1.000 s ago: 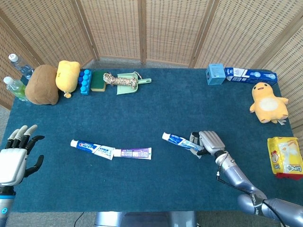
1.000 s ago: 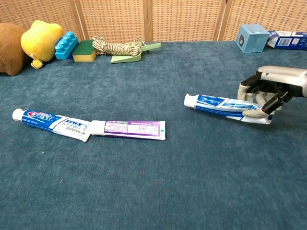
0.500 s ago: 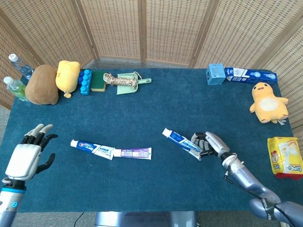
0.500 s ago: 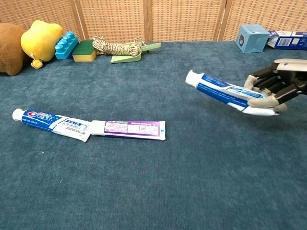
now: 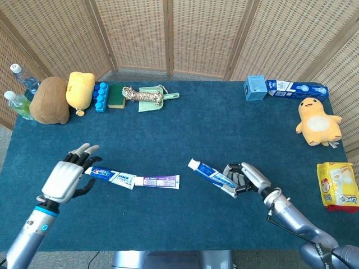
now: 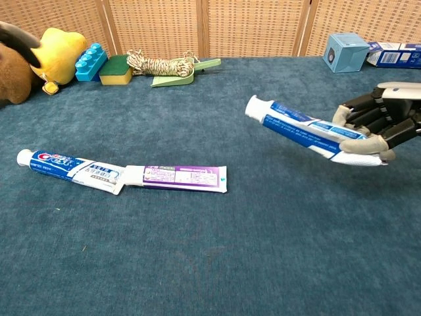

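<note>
right fingers wrap tube, cap out to their left | left fingers above capped end of second tube | third tube right of it, ends touching

Blue-carpeted table, two toothpaste tubes end to end, toys along back edge

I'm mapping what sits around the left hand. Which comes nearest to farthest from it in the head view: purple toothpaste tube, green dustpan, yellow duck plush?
From the left hand:
1. Purple toothpaste tube, just to its right at mid-table.
2. Green dustpan, along the back edge, left of centre.
3. Yellow duck plush, far across at the table's right side.
</note>
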Controlling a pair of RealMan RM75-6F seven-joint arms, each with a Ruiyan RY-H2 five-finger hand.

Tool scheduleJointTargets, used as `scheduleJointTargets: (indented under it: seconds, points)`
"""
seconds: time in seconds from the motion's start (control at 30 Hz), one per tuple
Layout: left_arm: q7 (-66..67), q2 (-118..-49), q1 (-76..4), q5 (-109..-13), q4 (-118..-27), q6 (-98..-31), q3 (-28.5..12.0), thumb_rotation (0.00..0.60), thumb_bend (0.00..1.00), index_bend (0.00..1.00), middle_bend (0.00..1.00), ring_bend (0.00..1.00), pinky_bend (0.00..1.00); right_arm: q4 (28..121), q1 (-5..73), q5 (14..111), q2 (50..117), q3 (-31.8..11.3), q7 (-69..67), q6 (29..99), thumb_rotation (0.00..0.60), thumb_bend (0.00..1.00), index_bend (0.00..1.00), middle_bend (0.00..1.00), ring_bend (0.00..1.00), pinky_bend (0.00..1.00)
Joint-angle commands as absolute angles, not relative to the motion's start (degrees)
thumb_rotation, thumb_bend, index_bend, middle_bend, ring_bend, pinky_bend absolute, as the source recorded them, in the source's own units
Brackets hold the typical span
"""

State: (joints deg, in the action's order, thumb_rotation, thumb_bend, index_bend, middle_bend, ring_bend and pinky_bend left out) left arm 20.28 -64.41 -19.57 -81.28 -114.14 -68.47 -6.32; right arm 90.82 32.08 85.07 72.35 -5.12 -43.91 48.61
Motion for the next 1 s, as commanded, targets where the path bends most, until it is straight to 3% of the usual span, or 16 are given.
scheduleJointTargets:
  seconds: [0.03,1.0]
  points:
    - [19.19,-65.92,-22.69,-78.89,-114.15,-64.55,-7.38,0.6,0.36,0.26,0.13,0.08,0.17,92.36,32.38,84.88,72.19,-4.9,-42.69,48.75,0.6,0.53,0.92,0.75,0.7,0.76]
    - [17.34,-77.21,-36.82,-68.08,-109.95,-52.85,-11.15,0.6,0.36,0.26,0.08,0.04,0.16,99.51,34.73,82.04,74.45,-5.17,-35.29,48.25,0.6,0.53,0.92,0.75,0.7,0.76]
